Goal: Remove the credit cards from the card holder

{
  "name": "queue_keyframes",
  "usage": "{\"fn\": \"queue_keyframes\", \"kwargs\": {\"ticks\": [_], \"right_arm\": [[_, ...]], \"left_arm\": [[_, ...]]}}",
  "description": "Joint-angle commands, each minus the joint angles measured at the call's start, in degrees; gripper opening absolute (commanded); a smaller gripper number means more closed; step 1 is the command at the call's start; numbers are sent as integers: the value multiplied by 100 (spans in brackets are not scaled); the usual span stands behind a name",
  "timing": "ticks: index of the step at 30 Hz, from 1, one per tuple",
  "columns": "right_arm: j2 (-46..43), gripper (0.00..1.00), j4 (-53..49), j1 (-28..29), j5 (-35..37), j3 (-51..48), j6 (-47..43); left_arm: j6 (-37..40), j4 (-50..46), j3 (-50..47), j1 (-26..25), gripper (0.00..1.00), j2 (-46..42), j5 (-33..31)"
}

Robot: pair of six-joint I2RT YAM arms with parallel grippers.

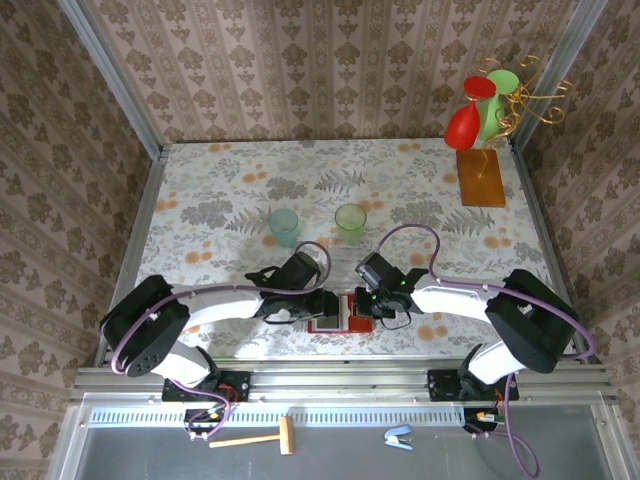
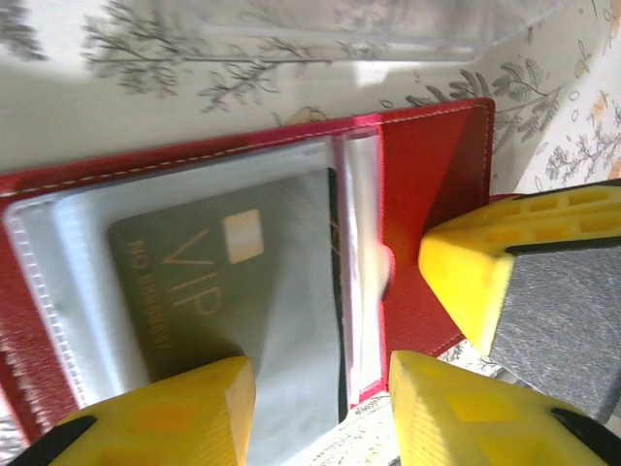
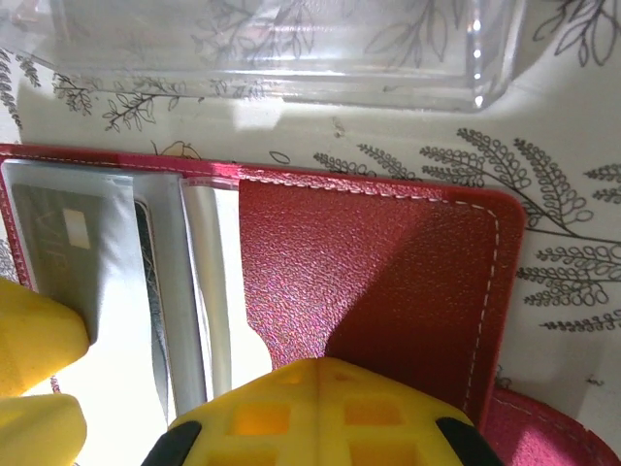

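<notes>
Left end effector [image 2: 320, 381], jaws apart, straddles the card holder [image 2: 427, 175]; closed right end effector [image 3: 320, 386] pins it.

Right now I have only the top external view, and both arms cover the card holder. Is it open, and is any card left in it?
Observer: Yes. The card holder lies open, and a grey-green VIP card sits in a transparent pocket.
Operator: Where are the left jaws?
Observer: The left gripper has its jaws apart over that pocket's edge.
Operator: And the right?
Observer: The right gripper, jaws shut, rests on the red cover beside the pockets.
</notes>
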Motion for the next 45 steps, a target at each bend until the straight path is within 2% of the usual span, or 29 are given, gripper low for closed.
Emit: {"fn": "queue_keyframes", "kwargs": {"ticks": [1, 12, 20, 25, 28, 34, 40, 45], "right_arm": [[152, 1, -48, -60, 228, -24, 73], [74, 1, -149, -85, 158, 84, 33], [-648, 10, -588, -74, 193, 415, -58], [-954, 14, -462, -78, -41, 439, 100], [-926, 16, -241, -83, -246, 383, 249], [-814, 18, 402, -75, -583, 72, 586], [-344, 19, 986, -75, -939, -53, 800], [-60, 18, 816, -87, -842, 116, 823]], "left_arm": [[-9, -89, -158, 166, 42, -97, -37], [96, -124, -154, 400, 43, -583, -12], [283, 66, -108, 561, 42, -783, 166], [179, 417, -246, 566, 41, -714, 280], [54, 587, -424, 567, 37, -652, 304], [-20, 665, -555, 562, 35, -599, 341], [-39, 711, -563, 559, 30, -515, 380], [-39, 779, -534, 568, 27, -402, 450]]}}
